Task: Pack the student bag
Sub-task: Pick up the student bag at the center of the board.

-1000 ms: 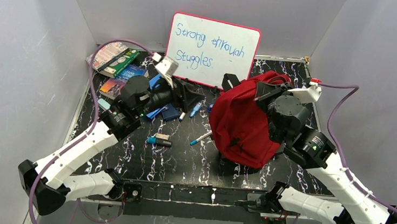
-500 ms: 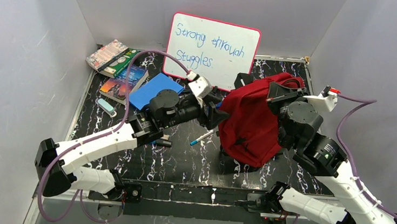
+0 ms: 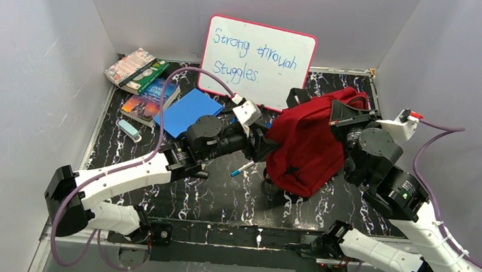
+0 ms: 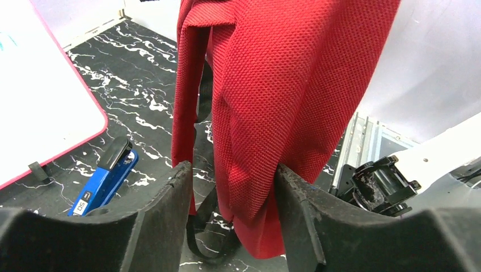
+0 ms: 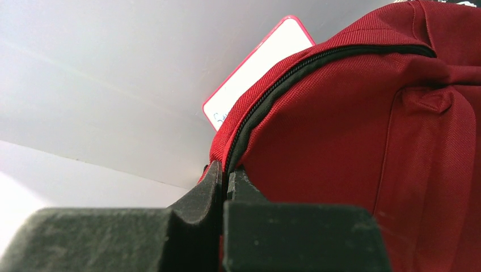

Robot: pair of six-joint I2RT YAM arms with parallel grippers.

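Swung rightward since the earlier view, left pincer [image 4: 230, 173] straddles a hanging fold of the student bag [image 3: 306, 148], half-spread; whether it pinches cannot be told. Bag lies immediately right of it, long axis upright over the surface [image 3: 220, 197], its top zipper edge pinched by right pincer [image 5: 226, 178], pressed together.

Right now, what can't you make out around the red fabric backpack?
Red fabric backpack interior: hidden in every view by its outer cloth.
Left gripper, left wrist view: straddles a fabric fold; clamped or not, unclear.
Black zipper, right wrist view: open or closed unclear; right gripper covers its end.
Blue stapler-like tool, left wrist view: partly behind the gripper.
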